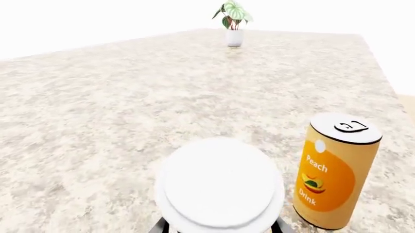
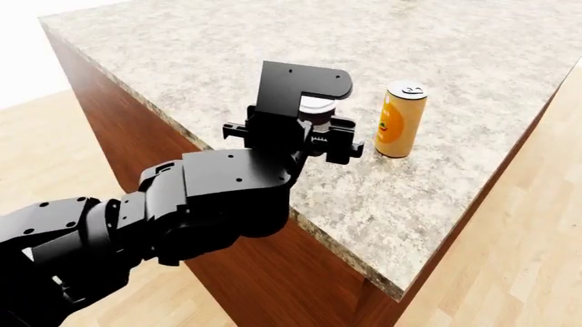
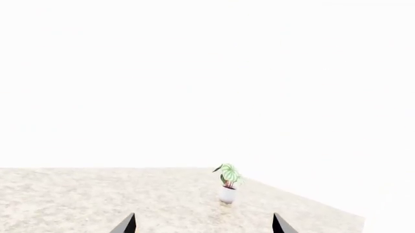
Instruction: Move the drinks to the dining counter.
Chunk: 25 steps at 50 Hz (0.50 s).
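The paper cup point(image 1: 220, 187) shows mostly its white lid in the left wrist view. It sits between the fingers of my left gripper point(image 1: 220, 228), which is shut on it. In the head view the cup point(image 2: 318, 109) is half hidden behind the left gripper point(image 2: 314, 129), over the dining counter point(image 2: 227, 54) near its near edge. The tall orange can point(image 1: 334, 177) marked "Peach Drink" stands upright on the granite just beside the cup, and the can point(image 2: 400, 121) is untouched. My right gripper point(image 3: 202, 225) is open with nothing between its fingers, out of the head view.
A small potted plant point(image 1: 233, 24) in a white pot stands at the counter's far end; the plant point(image 3: 228, 183) also shows in the right wrist view. The counter's dark wood side point(image 2: 272, 272) drops to a wooden floor point(image 2: 527, 259) on both sides.
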Tool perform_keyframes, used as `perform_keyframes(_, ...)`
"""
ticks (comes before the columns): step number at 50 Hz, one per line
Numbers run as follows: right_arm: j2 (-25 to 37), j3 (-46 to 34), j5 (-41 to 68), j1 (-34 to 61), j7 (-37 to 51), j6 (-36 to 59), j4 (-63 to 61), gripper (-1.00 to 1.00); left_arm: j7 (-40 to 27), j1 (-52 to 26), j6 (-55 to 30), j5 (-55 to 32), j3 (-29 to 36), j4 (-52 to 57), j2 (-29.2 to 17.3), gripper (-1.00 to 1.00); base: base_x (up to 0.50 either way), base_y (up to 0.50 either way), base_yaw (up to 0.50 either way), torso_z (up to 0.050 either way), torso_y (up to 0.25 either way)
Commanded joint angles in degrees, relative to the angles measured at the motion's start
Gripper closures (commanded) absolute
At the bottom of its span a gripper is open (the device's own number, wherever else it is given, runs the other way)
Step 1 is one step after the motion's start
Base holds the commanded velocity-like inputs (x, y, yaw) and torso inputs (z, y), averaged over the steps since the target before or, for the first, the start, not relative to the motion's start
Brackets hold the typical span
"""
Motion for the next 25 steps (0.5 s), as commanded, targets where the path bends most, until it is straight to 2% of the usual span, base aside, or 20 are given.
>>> perform_keyframes(1,-0.18,0.14,-0.25,0.03,-0.25,0.09,0.18,-1.00,2.25,0.44,1.68,1.09,-0.39,-2.81,1.57,1.00,0.00,0.00,0.00,0.000,0.000)
perform_keyframes(25,-0.53,0.62,0.14,0.44,-0.27,0.41,0.12,-1.00,3.90,2.23,1.90,3.46,1.44,-6.96,3.32,1.00,0.00,0.00,0.00,0.000,0.001)
